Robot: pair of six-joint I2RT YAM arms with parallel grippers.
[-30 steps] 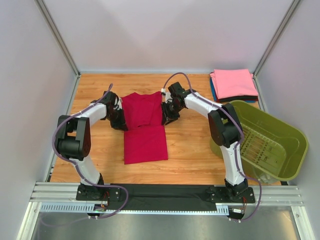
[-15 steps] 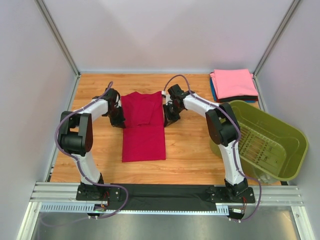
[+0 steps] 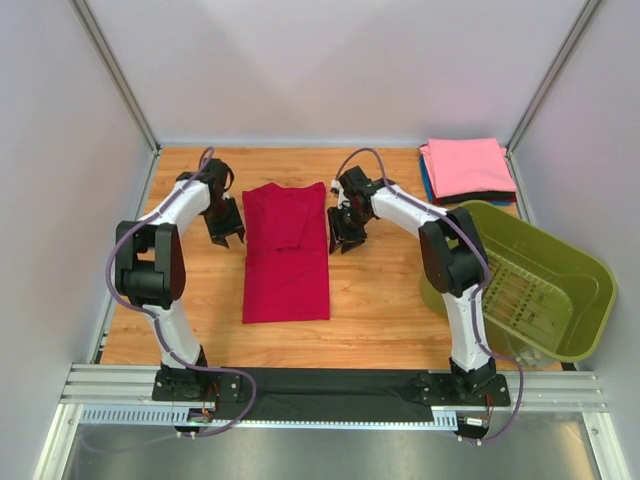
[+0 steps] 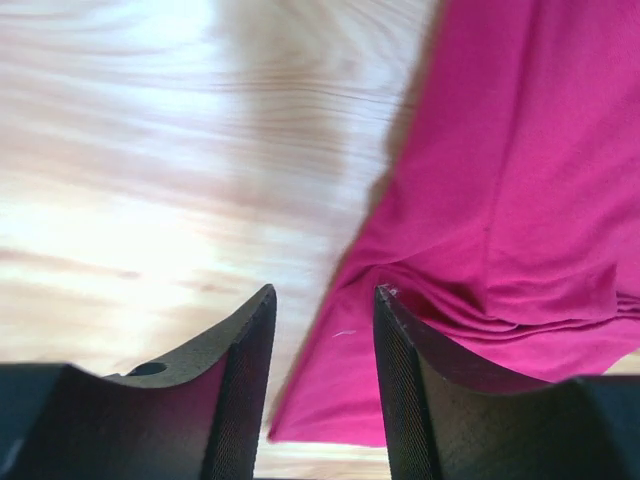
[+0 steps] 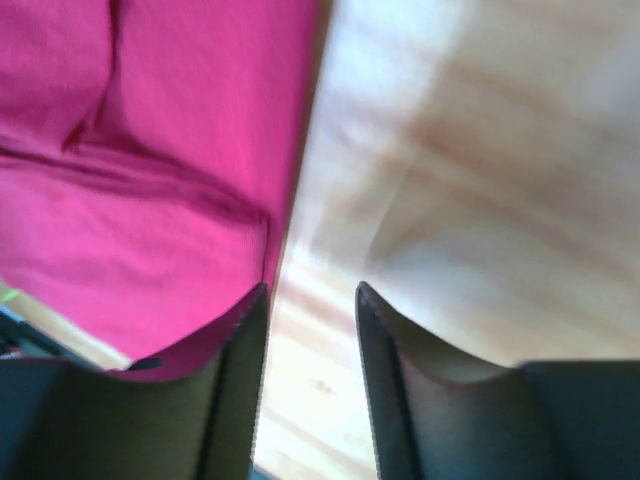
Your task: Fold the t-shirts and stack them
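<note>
Crimson-red soft cloth t-shirt (image 3: 287, 250) lies flat mid-way across the wooden counter (image 3: 385, 300), folded to a long narrow panel, its far half layered and lightly creased. Light, limp, prone to sag and drag; probably best pinched at both side edges together. Left tool (image 3: 224, 228) and right tool (image 3: 348, 235) flank it, fingers parted, holding nothing. The wrist views are blurred, so edge contact is uncertain. A pink-topped stack of folded t-shirts (image 3: 467, 166) sits in the far right corner.

White arms (image 3: 188, 204), black joints (image 3: 152, 281), purple cables (image 3: 116, 272)
</note>
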